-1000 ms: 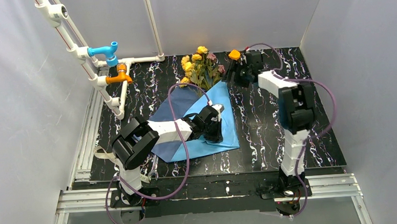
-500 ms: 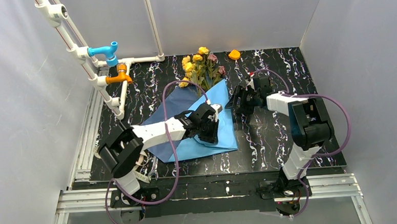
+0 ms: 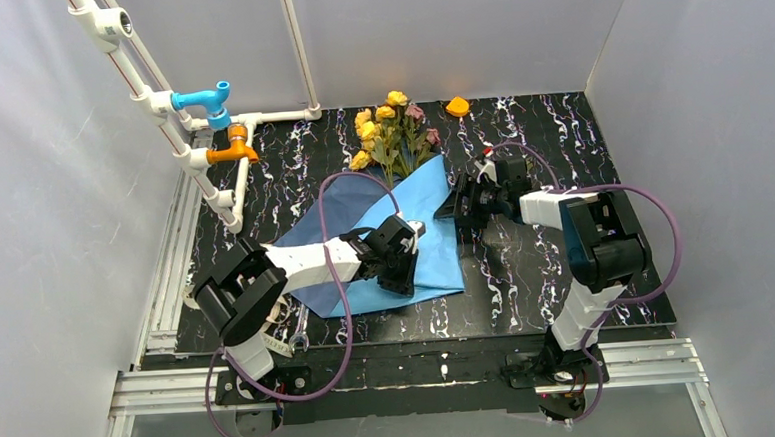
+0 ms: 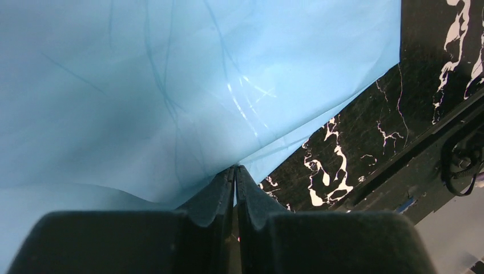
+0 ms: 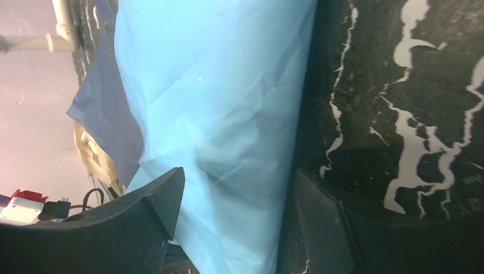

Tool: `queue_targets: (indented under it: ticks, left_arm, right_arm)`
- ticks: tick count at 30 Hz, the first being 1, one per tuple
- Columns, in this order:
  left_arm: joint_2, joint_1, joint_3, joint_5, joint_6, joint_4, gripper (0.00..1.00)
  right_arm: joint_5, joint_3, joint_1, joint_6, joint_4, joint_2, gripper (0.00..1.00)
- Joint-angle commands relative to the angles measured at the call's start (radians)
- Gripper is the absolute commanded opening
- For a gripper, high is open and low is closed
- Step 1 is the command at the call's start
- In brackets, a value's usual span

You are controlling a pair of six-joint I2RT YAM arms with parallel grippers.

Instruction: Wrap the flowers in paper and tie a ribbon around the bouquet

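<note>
Since a second before, my right arm had pulled back from the far edge, where its pincer had been at a small orange object; that object now lay alone on the tabletop [image 3: 566, 269] near the back wall. The right pincer [image 3: 460, 203] had come to the right edge of the paper [image 3: 435, 246] and stood wide, holding nothing: in the right wrist view one finger hung over the blue sheet and the other over bare tabletop. My left arm had drawn a little toward me. Its pincer [image 4: 234, 171] was closed tight, and the left wrist view showed the paper's near edge nipped at the tips and lifted off the surface.

The paper lay mid-tabletop, partly folded over itself, with its darker underside showing on the left. The flowers [image 3: 394, 133] lay at its far corner, heads toward the back wall, unwrapped.

The tabletop was black with white marble veining. Plain pale panels walled it on three sides, and white pipes [image 3: 190, 159] with a blue fitting [image 3: 207, 98] and an orange fitting [image 3: 230, 147] ran down the left
</note>
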Motion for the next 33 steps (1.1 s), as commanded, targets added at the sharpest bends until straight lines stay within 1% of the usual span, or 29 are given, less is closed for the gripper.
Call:
queue_targets:
  ticks: [1, 4, 12, 17, 19, 23, 24, 27, 29, 30, 31, 32, 33]
  left_arm:
    - [0.046, -0.005, -0.006, -0.023, 0.037, -0.013, 0.05]
    - [0.053, -0.005, -0.01, -0.02, 0.045, -0.009, 0.04]
    - [0.039, 0.007, -0.03, -0.019, 0.062, -0.007, 0.03]
    - [0.012, 0.025, -0.068, 0.01, 0.052, 0.029, 0.02]
    - [-0.004, 0.035, -0.086, 0.032, 0.043, 0.051, 0.0]
    - [-0.026, 0.047, -0.09, 0.058, 0.036, 0.057, 0.0]
    - [-0.028, 0.048, -0.088, 0.063, 0.032, 0.059, 0.0]
    - [-0.063, 0.063, -0.081, 0.118, -0.016, 0.069, 0.0]
    - [-0.12, 0.068, -0.067, 0.116, -0.06, 0.043, 0.01]
    - [-0.154, 0.068, -0.055, 0.094, -0.074, 0.01, 0.07]
    - [-0.19, 0.068, -0.042, 0.062, -0.083, -0.035, 0.09]
    - [-0.229, 0.068, -0.033, 0.013, -0.097, -0.086, 0.12]
    - [-0.271, 0.068, -0.029, -0.045, -0.11, -0.141, 0.17]
  right_arm:
    - [-0.029, -0.043, 0.019, -0.03, -0.023, 0.051, 0.79]
    - [-0.04, -0.068, 0.027, -0.015, 0.007, 0.064, 0.78]
    - [-0.084, -0.151, 0.05, 0.073, 0.176, 0.079, 0.74]
    - [-0.124, -0.199, 0.054, 0.138, 0.294, 0.091, 0.68]
    - [-0.145, -0.216, 0.056, 0.168, 0.351, 0.099, 0.66]
    - [-0.175, -0.239, 0.066, 0.211, 0.428, 0.116, 0.6]
    - [-0.176, -0.24, 0.07, 0.212, 0.432, 0.117, 0.59]
    - [-0.145, -0.247, 0.078, 0.206, 0.409, 0.109, 0.49]
    - [-0.092, -0.244, 0.078, 0.181, 0.334, 0.091, 0.42]
    - [-0.059, -0.24, 0.079, 0.165, 0.295, 0.083, 0.38]
    - [-0.021, -0.236, 0.08, 0.15, 0.255, 0.075, 0.35]
    - [0.01, -0.231, 0.081, 0.141, 0.224, 0.068, 0.31]
    - [0.033, -0.23, 0.081, 0.135, 0.204, 0.064, 0.3]
